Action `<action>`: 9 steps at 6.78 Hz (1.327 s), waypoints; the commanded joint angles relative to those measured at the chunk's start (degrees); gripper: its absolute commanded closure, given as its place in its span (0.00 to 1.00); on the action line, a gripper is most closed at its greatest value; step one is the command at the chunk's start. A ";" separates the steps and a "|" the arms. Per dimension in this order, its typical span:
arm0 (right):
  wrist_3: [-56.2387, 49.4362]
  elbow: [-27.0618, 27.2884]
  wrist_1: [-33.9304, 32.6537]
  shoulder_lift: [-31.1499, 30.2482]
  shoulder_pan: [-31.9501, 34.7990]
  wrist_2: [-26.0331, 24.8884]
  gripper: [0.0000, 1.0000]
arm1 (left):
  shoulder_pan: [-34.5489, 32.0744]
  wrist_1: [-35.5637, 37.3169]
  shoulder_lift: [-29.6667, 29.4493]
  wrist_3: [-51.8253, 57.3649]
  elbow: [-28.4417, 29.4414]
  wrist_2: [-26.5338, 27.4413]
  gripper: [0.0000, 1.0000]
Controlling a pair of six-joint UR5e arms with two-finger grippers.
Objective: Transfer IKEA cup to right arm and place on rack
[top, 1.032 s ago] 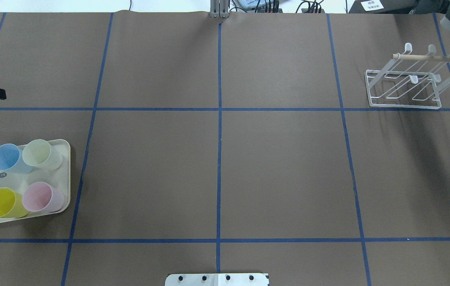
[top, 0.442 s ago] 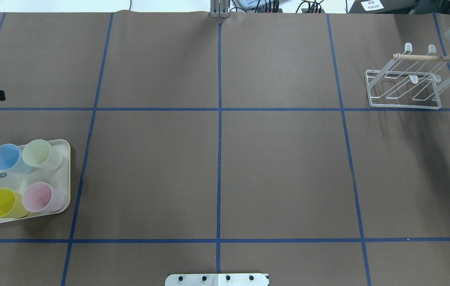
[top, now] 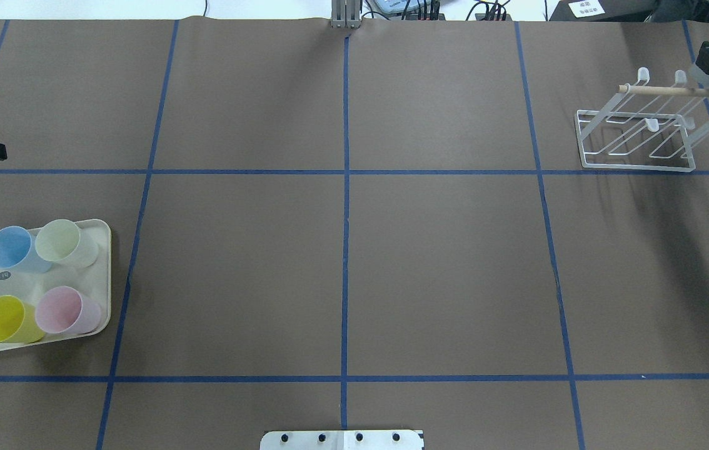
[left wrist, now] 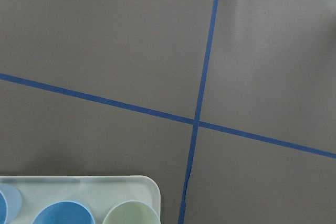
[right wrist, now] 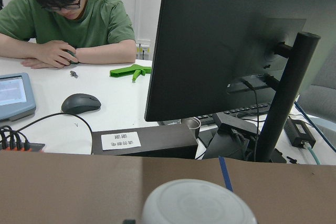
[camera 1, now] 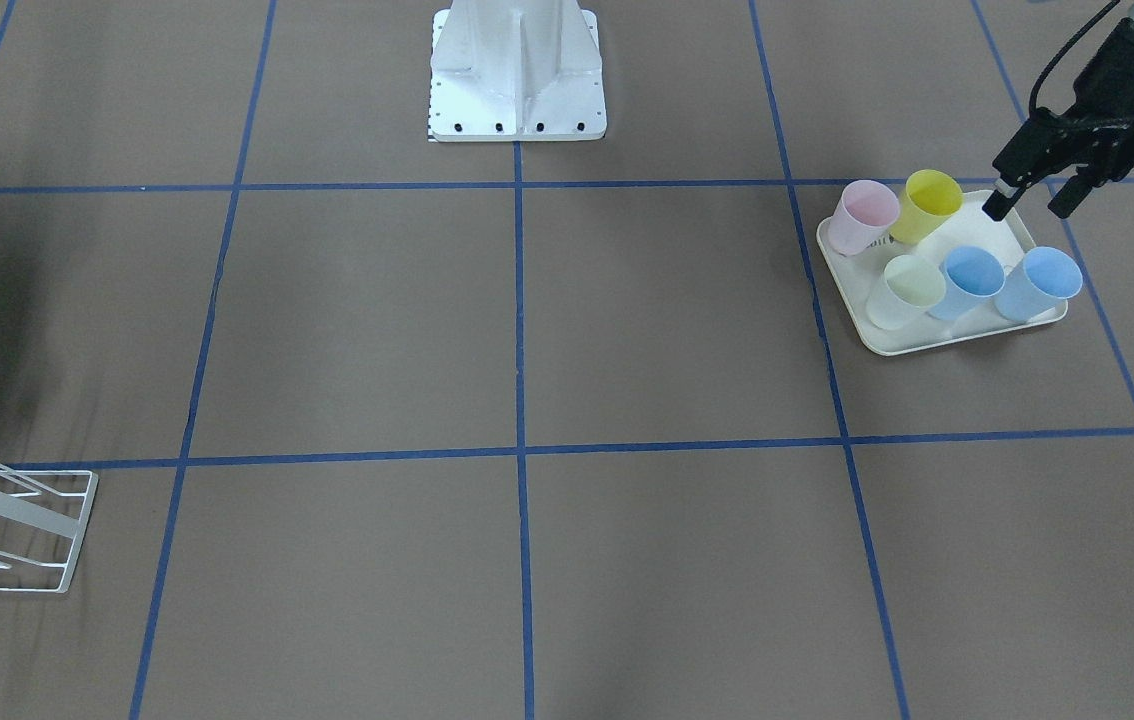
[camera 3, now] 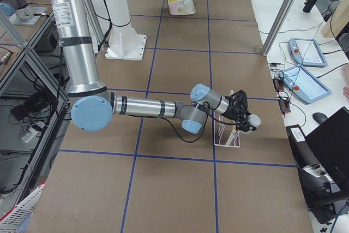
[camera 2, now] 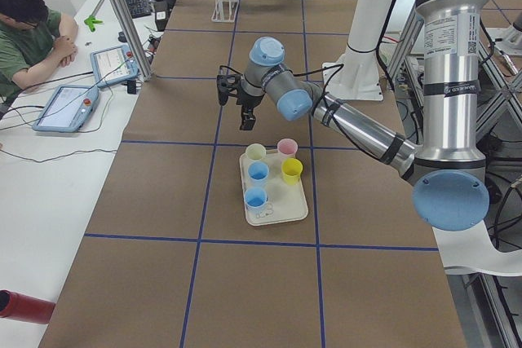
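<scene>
1. Now, the right gripper is pinched on a white cup and holds it off the table at the rack, near the end of the rack's wooden dowel.
2. In the right wrist view only the cup's rounded pale end shows at the bottom edge. The fingers themselves are almost out of frame.
3. From overhead the gripper and cup cover the dowel's right end. Whether the cup touches a prong I cannot tell.
4. The right arm stretches low across the table to the rack. In the front-facing view only a pale blue joint cap shows at the left edge, and the rack is cut off there too.
5. The left gripper hangs with its fingers spread, holding nothing, high up beyond the side of the cream tray near the blue and pale green cups.
6. The tray holds five cups, all mouth up and showing only their own coloured insides. The pink cup and the yellow cup stand in the row nearer the robot. The pale green cup and two blue cups stand in the other row.
7. The overhead view crops the tray's left part and one blue cup, and shows only a black sliver of the left gripper.
8. The left wrist view catches just a tray corner and three cup rims, cut off at the bottom.
</scene>
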 commanded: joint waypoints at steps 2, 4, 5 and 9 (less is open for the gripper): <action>-2.88 0.75 0.09 -0.05 -0.17 0.15 0.00 | 0.00 0.02 0.62 0.00 -0.97 0.00 0.00; -3.24 1.37 1.91 0.12 0.00 0.49 0.00 | 0.00 0.02 0.54 0.00 -0.80 0.00 0.00; -2.63 2.77 2.71 0.47 2.01 3.98 0.00 | -0.09 0.02 0.71 0.00 -0.80 0.00 0.00; 15.70 23.87 -9.94 -1.27 7.12 16.22 0.00 | -0.09 0.28 13.06 13.05 -1.59 0.09 0.00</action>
